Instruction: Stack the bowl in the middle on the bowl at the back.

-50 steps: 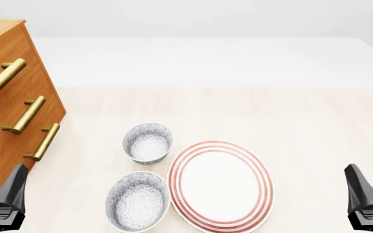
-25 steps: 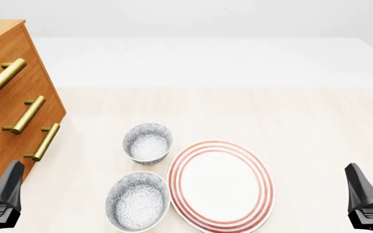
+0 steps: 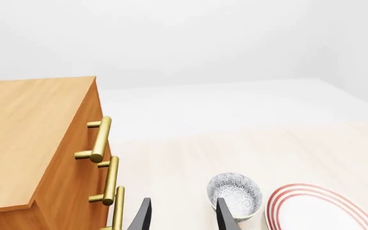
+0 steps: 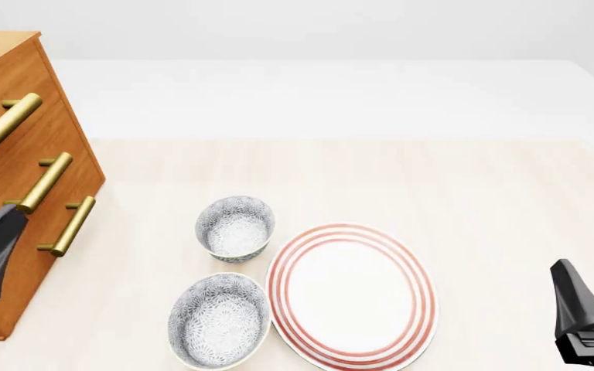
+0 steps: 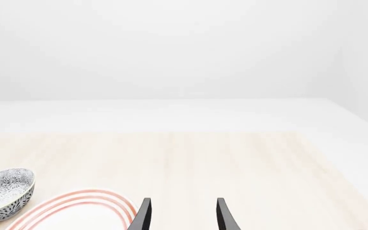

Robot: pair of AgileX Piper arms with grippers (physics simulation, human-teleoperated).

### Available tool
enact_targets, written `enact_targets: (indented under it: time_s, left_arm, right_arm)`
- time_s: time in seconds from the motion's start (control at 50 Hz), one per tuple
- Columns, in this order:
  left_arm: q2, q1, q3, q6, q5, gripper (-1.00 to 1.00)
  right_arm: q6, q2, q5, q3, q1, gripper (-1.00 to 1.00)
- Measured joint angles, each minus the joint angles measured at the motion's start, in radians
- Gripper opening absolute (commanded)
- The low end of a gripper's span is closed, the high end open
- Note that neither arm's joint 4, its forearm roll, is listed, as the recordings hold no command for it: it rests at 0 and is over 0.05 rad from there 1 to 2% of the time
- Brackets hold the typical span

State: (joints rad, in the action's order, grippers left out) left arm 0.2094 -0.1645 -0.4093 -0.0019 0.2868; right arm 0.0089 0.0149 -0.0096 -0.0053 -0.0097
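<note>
You have two grey-and-white lacy speckled round bowls: wider middle bowl (image 4: 220, 320), deeper back bowl (image 4: 235, 227); one red-ringed white plate (image 4: 352, 294). Your left tool (image 3: 179, 215) and right tool (image 5: 180, 215) stand parted, empty.

i can't read any text, label, brand or number on anything in my camera views.

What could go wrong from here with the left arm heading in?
1. The left tool is open right beside the dresser and its brass handles; a swing toward the bowls could clip them.
2. The middle bowl sits very close to the plate, so a finger going down on that side may nudge the plate.
3. The back bowl looks narrower, so the stack may sit tilted.
</note>
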Motion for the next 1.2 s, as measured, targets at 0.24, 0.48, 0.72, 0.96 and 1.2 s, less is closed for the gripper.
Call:
enact_targets:
  time_s: [0.24, 0.48, 0.72, 0.96, 1.2]
  left_arm:
    - [0.179, -0.090, -0.168, -0.030, 0.166, 1.00]
    - [0.343, -0.182, -0.295, -0.062, 0.304, 1.00]
    - [0.499, -0.254, -0.355, -0.157, 0.381, 1.00]
    - [0.611, -0.317, -0.306, -0.311, 0.379, 1.00]
    - [0.705, -0.333, -0.235, -0.361, 0.323, 1.00]
  right_arm:
    - [0.003, -0.005, 0.005, -0.001, 0.000, 1.00]
    - [0.004, -0.009, 0.008, -0.002, 0.002, 1.00]
    - [0.007, -0.011, 0.010, -0.003, 0.003, 1.00]
    - [0.011, -0.011, 0.010, -0.003, 0.003, 1.00]
    - [0.013, -0.011, 0.010, -0.002, 0.003, 1.00]
